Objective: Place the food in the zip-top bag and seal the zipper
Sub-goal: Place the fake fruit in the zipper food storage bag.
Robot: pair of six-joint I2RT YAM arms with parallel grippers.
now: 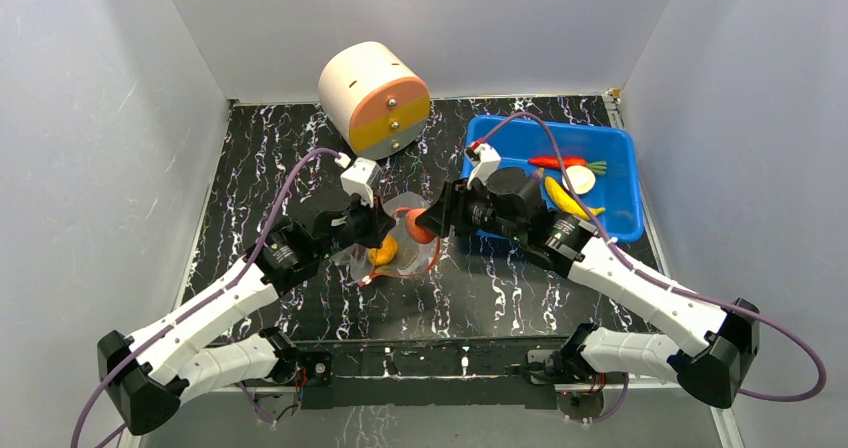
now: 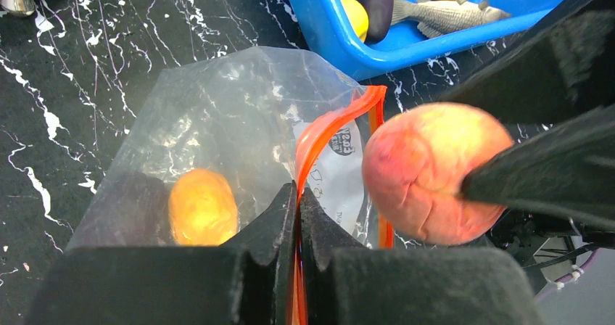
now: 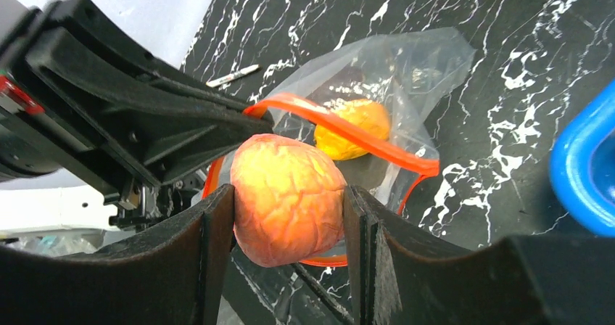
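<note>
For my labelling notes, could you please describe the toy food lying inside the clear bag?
At the middle of the black marbled table is a clear crinkly plastic bag with a red-orange zipper strip. The small orange-yellow oval piece inside it is the one; the bigger peach-pink ball sits outside, in the right gripper.

Surface: black, white-veined marble-look tabletop (image 1: 500,288).
Far centre: cream-and-orange cylinder (image 1: 372,98), lying on its side.
Far right: blue plastic bin (image 1: 615,193).
Middle: small clear crinkly zip-top bag (image 1: 408,260), near the bin.
</note>
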